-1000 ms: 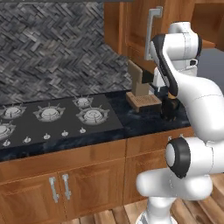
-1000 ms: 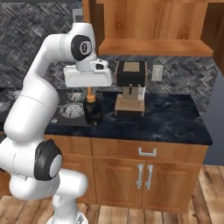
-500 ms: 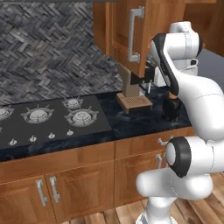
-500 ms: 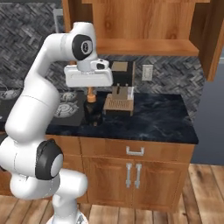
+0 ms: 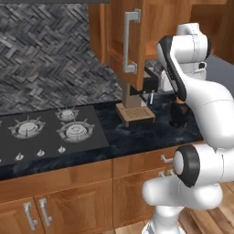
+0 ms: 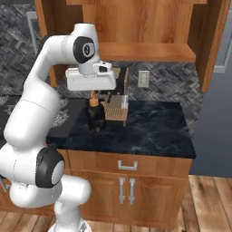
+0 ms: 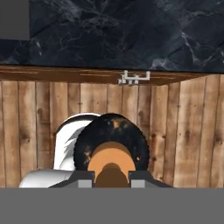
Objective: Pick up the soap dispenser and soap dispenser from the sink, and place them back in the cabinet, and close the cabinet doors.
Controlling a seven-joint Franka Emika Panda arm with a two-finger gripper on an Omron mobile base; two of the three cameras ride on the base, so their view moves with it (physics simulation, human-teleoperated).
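Observation:
My gripper [image 6: 93,94] is shut on the tan pump of the black round soap dispenser [image 6: 95,118], which hangs upright over the floor in front of the dark counter [image 6: 149,129]. In the left base view the bottle [image 5: 179,115] shows beside my arm. Looking down the hand, the dispenser [image 7: 111,144] sits between the fingertips [image 7: 86,179], over the wooden floor. The cabinet [image 6: 136,52] stands above, its shelf bare and both doors open: the left door [image 5: 132,41] with its grey bar handle and the right door [image 6: 210,41]. The sink is out of view.
A coffee machine with a slatted tan tray [image 5: 135,113] stands on the counter just behind the bottle [image 6: 115,108]. A gas hob [image 5: 50,132] lies to the left. Drawer and door fronts [image 6: 127,165] run under the counter, and an outlet [image 6: 144,78] is on the wall.
The whole picture has shifted: the base has driven right, so hob and coffee machine slide left and the open cabinet comes overhead. My gripper holds the black dispenser as before.

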